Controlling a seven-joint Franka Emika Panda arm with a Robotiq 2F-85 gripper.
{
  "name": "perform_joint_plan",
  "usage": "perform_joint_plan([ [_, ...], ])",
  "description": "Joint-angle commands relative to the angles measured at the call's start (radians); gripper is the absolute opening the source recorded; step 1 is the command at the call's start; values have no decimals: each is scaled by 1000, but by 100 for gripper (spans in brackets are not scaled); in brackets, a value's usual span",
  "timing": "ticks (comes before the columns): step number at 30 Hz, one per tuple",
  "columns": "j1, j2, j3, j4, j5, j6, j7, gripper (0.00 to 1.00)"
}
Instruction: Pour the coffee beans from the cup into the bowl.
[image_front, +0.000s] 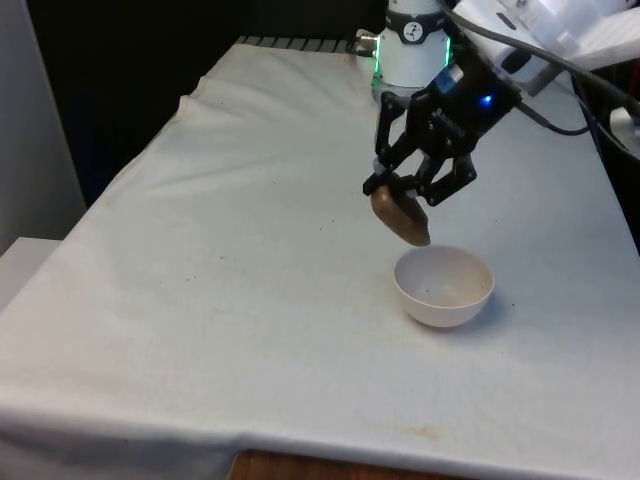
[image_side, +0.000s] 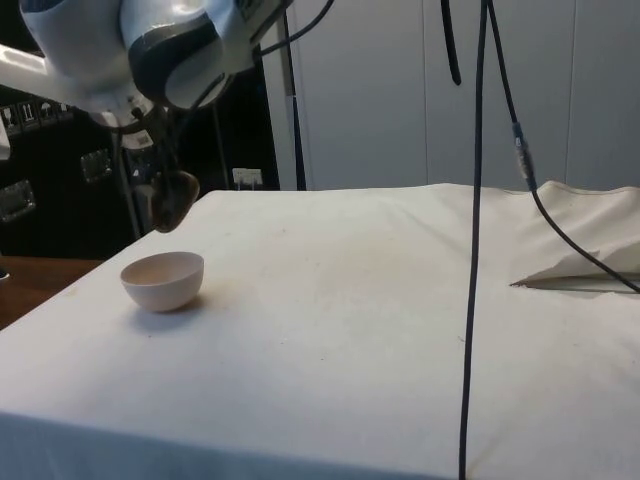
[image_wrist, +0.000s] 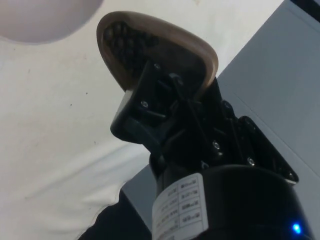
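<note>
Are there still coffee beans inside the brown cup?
Yes, the wrist view shows dark coffee beans piled inside the tilted brown cup held by the black end effector.

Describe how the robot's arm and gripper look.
The arm has glossy white rounded shells with dark grey joint sections. The gripper is black, built of angular linkage pieces with small screws, and a white printed label wraps its body. Black cables trail from the wrist.

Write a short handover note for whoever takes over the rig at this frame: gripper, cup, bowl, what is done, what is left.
Gripper: shut on the brown cup, held tilted in the air above and just beside the white bowl.
Cup: coffee beans sit inside it near the rim.
Bowl: upright on the white cloth; its inside looks almost empty.
Done: cup lifted, brought to the bowl, tilt begun.
Left: tip further until the beans fall in.
</note>
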Motion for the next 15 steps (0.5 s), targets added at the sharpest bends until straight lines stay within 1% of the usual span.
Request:
perform_joint_plan([
  [1, 2, -1, 0, -6, -10, 5, -3, 1],
  [3, 1, 3, 6, -9, -32, 10, -3, 1],
  [4, 0, 3, 8, -6, -29, 0, 0, 1],
  [5, 0, 5, 7, -9, -39, 12, -3, 1],
  [9, -1, 16, 13, -9, -71, 17, -3, 1],
  [10, -1, 16, 13, -9, -71, 17, -3, 1],
  [12, 1, 20, 17, -8, -88, 12, -1, 1],
  [13, -1, 20, 18, -7, -82, 5, 0, 1],
  [15, 3, 20, 21, -9, -100, 6, 2, 1],
])
